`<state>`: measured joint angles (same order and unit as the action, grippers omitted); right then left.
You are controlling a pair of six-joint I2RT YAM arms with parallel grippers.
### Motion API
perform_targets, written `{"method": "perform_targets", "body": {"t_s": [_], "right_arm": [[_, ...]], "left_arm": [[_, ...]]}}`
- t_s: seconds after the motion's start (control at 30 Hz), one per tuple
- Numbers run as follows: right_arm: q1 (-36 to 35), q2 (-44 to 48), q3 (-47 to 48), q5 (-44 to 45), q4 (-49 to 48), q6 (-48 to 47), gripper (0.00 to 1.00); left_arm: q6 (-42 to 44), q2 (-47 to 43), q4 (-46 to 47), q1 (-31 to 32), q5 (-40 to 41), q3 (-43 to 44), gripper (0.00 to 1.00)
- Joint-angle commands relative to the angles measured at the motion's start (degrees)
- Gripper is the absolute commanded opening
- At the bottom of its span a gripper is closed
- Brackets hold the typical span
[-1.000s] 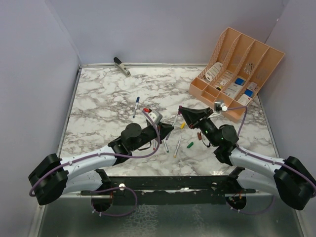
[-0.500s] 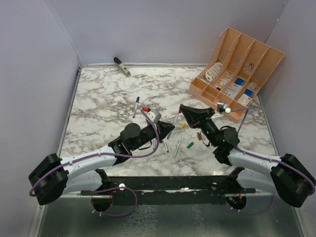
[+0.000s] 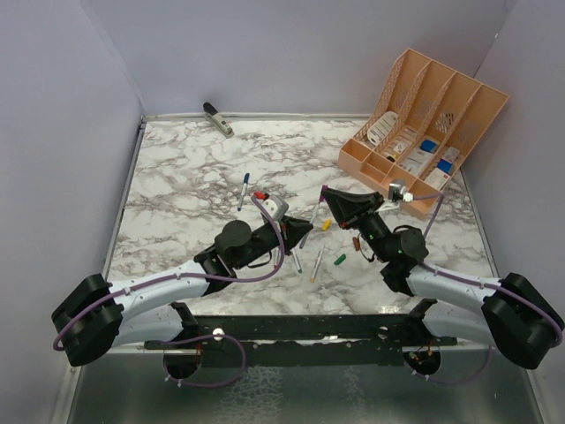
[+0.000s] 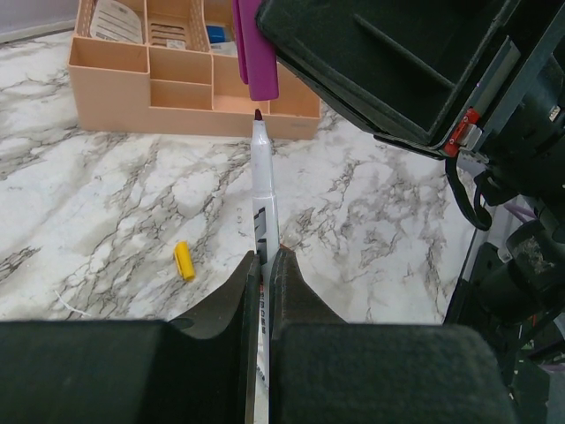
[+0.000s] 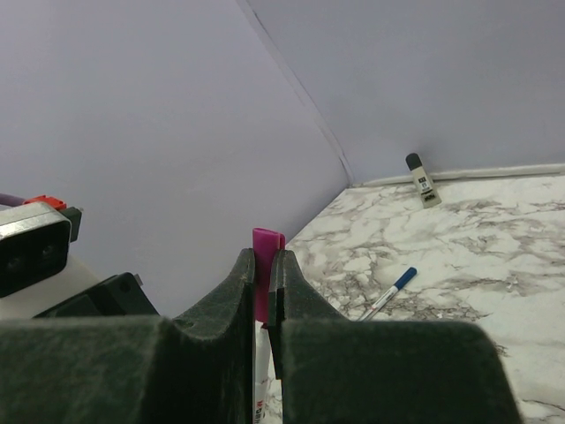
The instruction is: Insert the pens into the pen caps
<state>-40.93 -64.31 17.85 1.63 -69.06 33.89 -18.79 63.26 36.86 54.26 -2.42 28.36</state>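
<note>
Pen [image 4: 263,190], tip at purple cap [image 4: 256,53] mouth (apparently not inside)

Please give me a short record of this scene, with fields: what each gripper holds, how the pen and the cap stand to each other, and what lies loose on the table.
Left gripper: shut on a pen, tip pointing forward
Right gripper: shut on the purple cap
Pen and cap: tip just short of the cap's mouth, roughly in line, not inserted yet
Loose on the table: yellow cap, green cap, pen with a blue end
Back right corner: orange organizer
</note>
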Motion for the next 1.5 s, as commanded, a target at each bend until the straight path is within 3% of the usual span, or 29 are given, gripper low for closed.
{"method": "perform_targets", "body": {"t_s": [0.0,1.47], "right_arm": [[-0.4,-0.8,-0.2,0.7,-2.2,0.4,0.01],[-0.5,-4.7,-1.9,-3.0,-5.3,5.2,0.01]], "left_arm": [[-0.6,0.3,2.2,0.3,-1.9,-0.5,0.0],[0.2,0.9,7.4,0.2,4.7,1.3,0.0]]}}
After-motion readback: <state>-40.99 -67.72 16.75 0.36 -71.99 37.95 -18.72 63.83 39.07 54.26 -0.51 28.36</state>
